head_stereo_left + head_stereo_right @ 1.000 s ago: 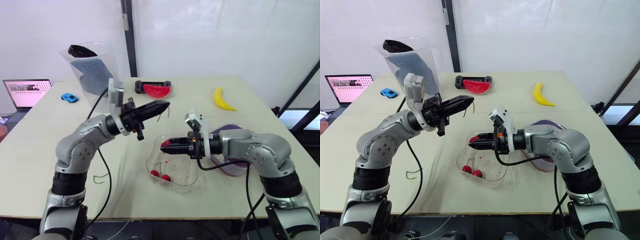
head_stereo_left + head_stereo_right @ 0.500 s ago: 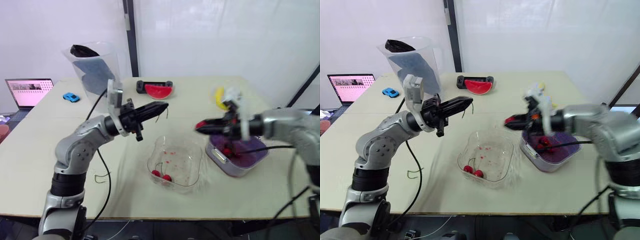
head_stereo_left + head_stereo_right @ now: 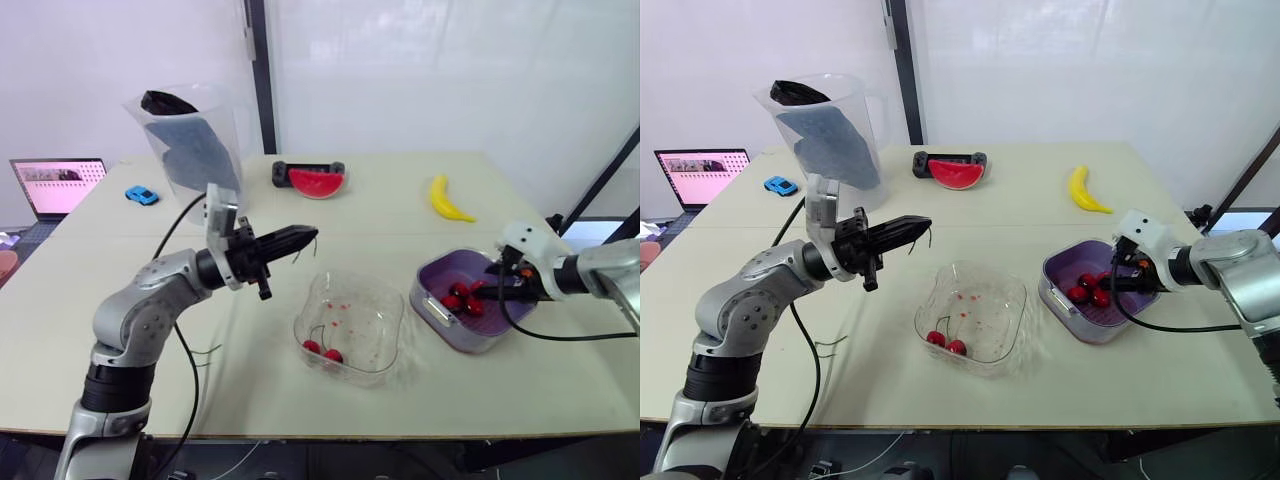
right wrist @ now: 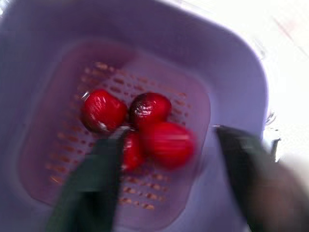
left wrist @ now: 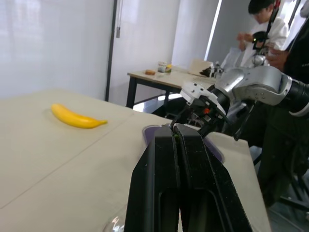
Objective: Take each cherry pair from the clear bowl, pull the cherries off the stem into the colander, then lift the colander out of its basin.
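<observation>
Cherries (image 4: 145,128) already freed lie clustered on the perforated floor of the purple colander (image 3: 432,290), which sits nested in its pale basin (image 3: 437,312) just to the right of the clear bowl (image 3: 350,325). They are round, glossy and red, smooth enough to roll, which is probably why they have gathered at the low middle of the slotted plastic. The right gripper (image 3: 484,296) reaches into the colander from the side away from the clear bowl, its black fingers (image 4: 91,188) spread wide with nothing between them but loose fruit beneath; it looks like a release pose, kept low so a cherry falls a short way.

One cherry pair (image 3: 322,351) is left in the clear bowl, near its front corner, the two fruits joined by a thin forked stalk. The bowl is thin, transparent and square with rounded corners, its floor speckled with red juice.

Up and to the left of the clear bowl, the left gripper (image 3: 306,237) hangs in the air with its jaws pressed together on what seems to be a bare stem (image 3: 316,238), a fine wiry strand curling off the tips. Held off to that side, it looks ready for discarding, and the way into the bowl is open for the last pair
</observation>
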`<action>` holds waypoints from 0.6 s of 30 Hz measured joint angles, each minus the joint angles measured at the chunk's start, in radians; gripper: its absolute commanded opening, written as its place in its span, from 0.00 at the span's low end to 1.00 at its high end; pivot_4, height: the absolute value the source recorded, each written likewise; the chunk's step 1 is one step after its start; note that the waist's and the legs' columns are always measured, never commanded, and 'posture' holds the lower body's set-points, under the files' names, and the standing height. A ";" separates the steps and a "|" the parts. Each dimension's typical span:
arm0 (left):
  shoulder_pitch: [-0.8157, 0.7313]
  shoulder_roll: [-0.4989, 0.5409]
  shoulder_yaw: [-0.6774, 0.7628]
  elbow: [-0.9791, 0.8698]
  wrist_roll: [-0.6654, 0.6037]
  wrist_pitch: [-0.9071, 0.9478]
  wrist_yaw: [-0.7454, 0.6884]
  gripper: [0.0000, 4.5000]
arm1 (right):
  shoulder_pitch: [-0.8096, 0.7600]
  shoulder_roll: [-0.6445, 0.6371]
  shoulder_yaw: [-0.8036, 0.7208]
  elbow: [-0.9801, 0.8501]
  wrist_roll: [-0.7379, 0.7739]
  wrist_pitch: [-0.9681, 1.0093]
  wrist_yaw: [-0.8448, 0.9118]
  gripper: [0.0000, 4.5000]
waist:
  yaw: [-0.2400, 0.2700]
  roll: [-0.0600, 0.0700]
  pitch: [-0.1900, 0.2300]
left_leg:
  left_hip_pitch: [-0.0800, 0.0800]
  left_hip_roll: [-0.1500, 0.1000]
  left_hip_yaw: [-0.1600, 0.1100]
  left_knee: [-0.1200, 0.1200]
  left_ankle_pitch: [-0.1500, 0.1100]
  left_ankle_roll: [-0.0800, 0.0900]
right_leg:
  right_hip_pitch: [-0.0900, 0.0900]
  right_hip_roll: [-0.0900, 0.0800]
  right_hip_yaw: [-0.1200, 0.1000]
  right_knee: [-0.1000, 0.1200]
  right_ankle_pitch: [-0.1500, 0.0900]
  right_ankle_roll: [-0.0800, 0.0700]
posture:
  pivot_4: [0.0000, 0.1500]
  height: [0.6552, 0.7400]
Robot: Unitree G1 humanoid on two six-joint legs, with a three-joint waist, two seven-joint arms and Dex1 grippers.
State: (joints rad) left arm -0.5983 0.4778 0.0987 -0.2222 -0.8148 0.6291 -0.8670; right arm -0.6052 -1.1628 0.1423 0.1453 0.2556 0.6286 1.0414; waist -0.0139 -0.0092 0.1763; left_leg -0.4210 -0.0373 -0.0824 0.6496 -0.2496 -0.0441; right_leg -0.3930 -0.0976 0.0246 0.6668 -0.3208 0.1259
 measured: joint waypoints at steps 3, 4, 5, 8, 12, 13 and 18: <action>0.004 0.003 0.000 -0.007 0.003 -0.007 -0.002 0.00 | -0.007 0.000 -0.001 0.000 -0.017 -0.005 0.026 0.99 | -0.001 0.000 0.000 | 0.000 0.000 0.000 0.000 0.000 0.000 | 0.000 0.000 0.000 0.000 0.000 0.000 | 1.00 1.00; 0.006 0.006 0.000 -0.009 0.003 -0.007 -0.003 0.00 | -0.011 0.000 -0.001 0.000 -0.020 -0.006 0.032 0.99 | -0.001 0.000 0.000 | 0.000 0.000 0.000 0.000 0.000 0.000 | 0.000 0.000 0.000 0.000 0.000 0.000 | 1.00 1.00; 0.008 0.010 0.000 -0.012 0.004 -0.007 -0.004 0.00 | -0.015 -0.002 -0.002 -0.002 -0.026 -0.011 0.044 0.99 | -0.002 0.000 0.000 | 0.000 0.000 0.000 0.000 0.000 0.000 | 0.000 0.000 0.000 0.000 0.000 0.000 | 1.00 1.00; 0.025 0.031 0.003 -0.021 0.004 -0.007 -0.004 0.00 | -0.047 -0.008 -0.025 -0.022 0.005 0.006 0.104 0.99 | -0.004 0.001 0.001 | 0.000 0.000 0.000 0.000 0.000 0.000 | 0.000 0.000 0.000 0.000 0.000 0.000 | 1.00 1.00; 0.049 0.072 0.012 -0.028 0.002 0.001 -0.001 0.00 | -0.225 0.034 -0.134 -0.109 0.188 0.143 0.184 0.99 | -0.006 0.003 0.001 | 0.000 0.001 -0.001 -0.001 0.000 0.000 | -0.001 0.001 0.000 0.000 0.000 0.000 | 1.00 1.00; 0.053 0.083 0.017 -0.032 -0.001 0.005 0.000 0.00 | -0.263 0.052 -0.160 -0.133 0.234 0.173 0.195 0.99 | -0.004 0.002 0.001 | 0.000 0.001 -0.002 -0.001 0.000 0.000 | 0.000 0.001 -0.001 0.000 0.000 0.000 | 1.00 1.00; 0.129 0.204 0.090 -0.058 -0.003 0.052 0.004 0.00 | -0.332 0.167 -0.211 -0.276 0.488 0.343 0.244 0.99 | -0.002 0.002 0.001 | 0.000 0.001 -0.002 -0.001 0.000 0.000 | 0.000 0.000 -0.001 -0.001 0.000 0.000 | 1.00 1.00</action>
State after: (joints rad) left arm -0.4696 0.6821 0.1884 -0.2799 -0.8181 0.6815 -0.8626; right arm -0.9368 -0.9960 -0.0686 -0.1305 0.7439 0.9714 1.2852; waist -0.0164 -0.0071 0.1777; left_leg -0.4208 -0.0359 -0.0842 0.6486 -0.2496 -0.0440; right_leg -0.3925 -0.0978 0.0237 0.6662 -0.3209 0.1258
